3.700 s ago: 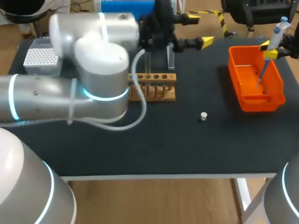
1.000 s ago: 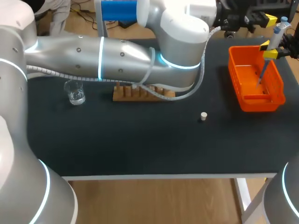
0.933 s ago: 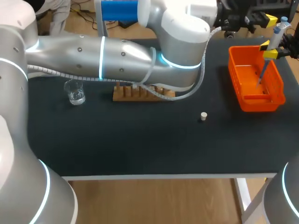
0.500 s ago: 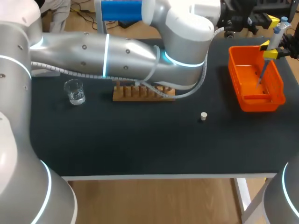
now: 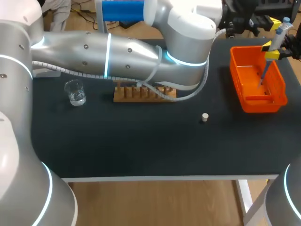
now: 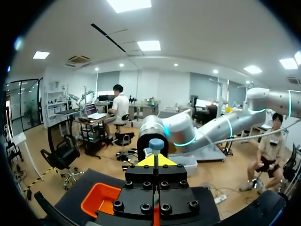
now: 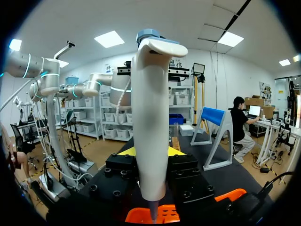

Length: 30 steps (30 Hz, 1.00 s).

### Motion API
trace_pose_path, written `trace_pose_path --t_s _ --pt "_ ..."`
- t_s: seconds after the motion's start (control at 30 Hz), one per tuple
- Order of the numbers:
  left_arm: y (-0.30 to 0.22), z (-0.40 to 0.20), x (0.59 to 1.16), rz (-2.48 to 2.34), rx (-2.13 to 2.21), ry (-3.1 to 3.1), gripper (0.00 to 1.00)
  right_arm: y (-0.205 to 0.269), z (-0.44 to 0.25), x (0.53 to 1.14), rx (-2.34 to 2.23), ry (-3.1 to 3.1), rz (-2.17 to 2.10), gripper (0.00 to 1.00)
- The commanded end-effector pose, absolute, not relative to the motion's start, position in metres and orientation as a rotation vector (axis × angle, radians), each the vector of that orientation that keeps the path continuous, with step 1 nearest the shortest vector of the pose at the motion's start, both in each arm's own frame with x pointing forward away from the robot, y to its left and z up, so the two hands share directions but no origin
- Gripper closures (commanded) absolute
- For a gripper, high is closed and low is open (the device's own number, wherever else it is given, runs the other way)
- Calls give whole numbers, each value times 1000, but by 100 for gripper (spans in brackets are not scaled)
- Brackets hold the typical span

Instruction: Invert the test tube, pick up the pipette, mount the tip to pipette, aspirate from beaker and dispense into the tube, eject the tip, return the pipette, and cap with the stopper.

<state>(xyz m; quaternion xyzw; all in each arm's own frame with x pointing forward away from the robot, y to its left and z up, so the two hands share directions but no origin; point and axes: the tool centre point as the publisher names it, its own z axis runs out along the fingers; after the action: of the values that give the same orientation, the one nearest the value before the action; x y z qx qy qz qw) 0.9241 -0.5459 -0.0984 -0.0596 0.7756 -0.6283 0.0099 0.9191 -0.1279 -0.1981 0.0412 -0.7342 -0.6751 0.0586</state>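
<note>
Laboratory bench setting, shown by wooden test-tube rack (image 5: 141, 93), glass beaker (image 5: 75, 92) and pipette (image 5: 281, 29) over a black tabletop (image 5: 141, 146).

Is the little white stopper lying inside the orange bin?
No, the stopper stands on the black table, apart from the orange bin.

White, blue-topped pipette (image 5: 278, 34) upright in right gripper (image 5: 270, 50) jaws, tip end down inside orange bin (image 5: 256, 101) | clear beaker (image 5: 75, 92) upright at tabletop (image 5: 141, 146) left | wooden rack (image 5: 143, 93) mid-rear, partly hidden | small white stopper (image 5: 205, 117) alone, centre-right, well apart from rest
</note>
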Motion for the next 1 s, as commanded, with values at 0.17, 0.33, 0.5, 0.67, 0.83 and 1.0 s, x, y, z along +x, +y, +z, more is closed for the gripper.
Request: trace_pose_path --t_s 0.17,0.33,0.5,0.67,0.83,1.0 --pt "-548 -105 925 -1927 -202 2445 100 -129 -197 921 130 -2221 -2043 100" --pt "-548 -107 924 -1913 -212 2454 100 -129 -197 921 130 -2221 -2043 100" --pt "-548 -111 923 -1901 -222 2464 100 -129 -197 921 130 -2221 -2043 100" --pt "-548 -113 923 -1888 -225 2472 100 -129 -197 921 130 -2221 -2043 100" --pt "-548 -116 923 -1874 -225 2482 100 -129 -197 921 130 -2221 -2043 100" --pt "-549 -118 923 -1858 -216 2486 100 -129 -197 921 130 -2221 -2043 100"
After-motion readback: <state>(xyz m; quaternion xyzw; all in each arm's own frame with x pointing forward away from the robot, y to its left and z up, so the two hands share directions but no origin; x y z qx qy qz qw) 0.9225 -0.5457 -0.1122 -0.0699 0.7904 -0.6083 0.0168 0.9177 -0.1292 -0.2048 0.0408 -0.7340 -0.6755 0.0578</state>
